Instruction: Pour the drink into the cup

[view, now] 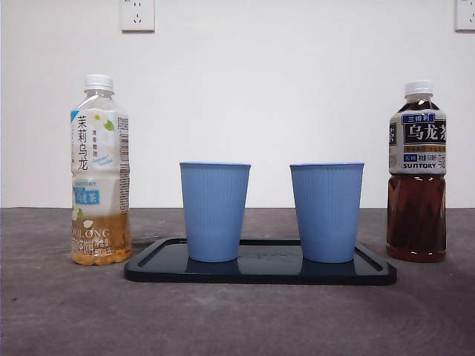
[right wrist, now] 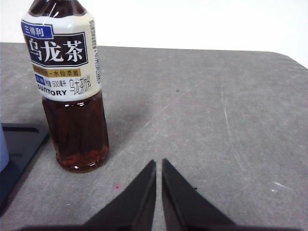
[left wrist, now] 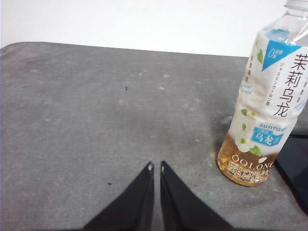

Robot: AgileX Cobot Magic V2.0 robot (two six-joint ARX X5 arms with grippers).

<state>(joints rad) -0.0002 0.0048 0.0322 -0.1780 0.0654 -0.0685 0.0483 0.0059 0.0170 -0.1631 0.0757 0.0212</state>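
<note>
Two blue ribbed cups stand upright on a black tray (view: 260,276): one cup (view: 214,211) on its left half, the other cup (view: 326,212) on its right half. A pale jasmine oolong bottle (view: 99,172) with a white cap stands left of the tray, only its bottom part filled. A dark oolong tea bottle (view: 417,174), capped and nearly full, stands right of the tray. My left gripper (left wrist: 156,168) is shut over bare table, short of the pale bottle (left wrist: 267,103). My right gripper (right wrist: 159,164) is shut beside the dark bottle (right wrist: 70,86), touching nothing.
Grey tabletop (view: 237,319) runs to a white wall with power sockets (view: 137,13). A corner of the tray (right wrist: 19,139) shows in the right wrist view. No arm appears in the front view.
</note>
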